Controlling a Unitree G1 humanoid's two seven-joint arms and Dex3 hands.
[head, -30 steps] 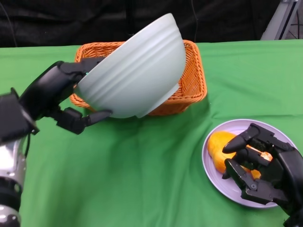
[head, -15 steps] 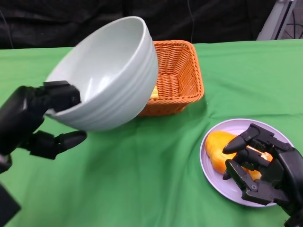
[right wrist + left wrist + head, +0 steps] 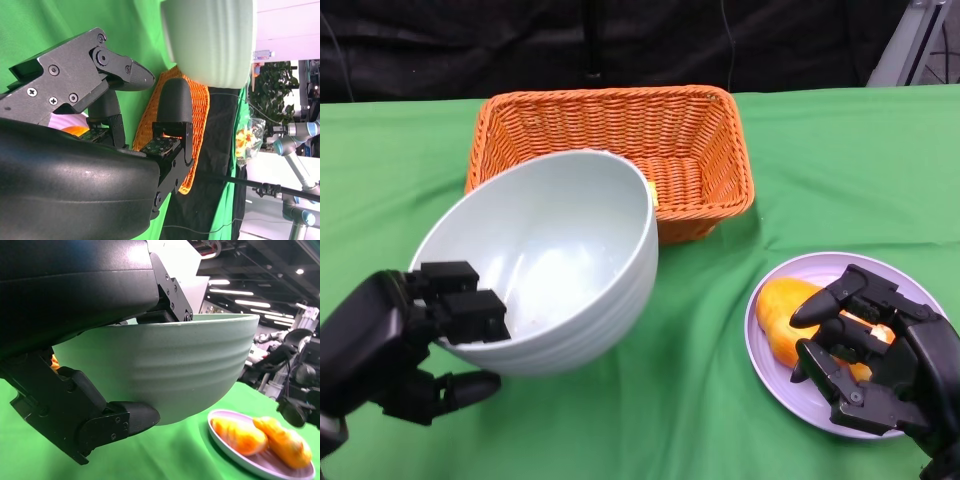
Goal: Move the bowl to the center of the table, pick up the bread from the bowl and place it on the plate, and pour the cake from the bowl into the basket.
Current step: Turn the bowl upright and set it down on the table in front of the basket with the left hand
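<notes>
The head camera looks steeply down on the green cloth-covered table [image 3: 720, 400]. The orange woven wicker basket [image 3: 695, 130] sits at upper centre, the pale green ribbed ceramic bowl [image 3: 550, 260] at left centre, the lilac round plate [image 3: 765, 350] at lower right.

The right wrist camera sits close behind its own black many-fingered right hand [image 3: 110, 125], which fills the left of the frame. The picture is turned on its side, showing the bowl [image 3: 210, 40] and basket [image 3: 200, 120] beyond.

The left wrist camera, low and near the tabletop, looks sideways past the left hand [image 3: 85, 405] and the bowl [image 3: 175, 370] to the plate [image 3: 250, 460] at lower right.

All three views share the bowl.
</notes>
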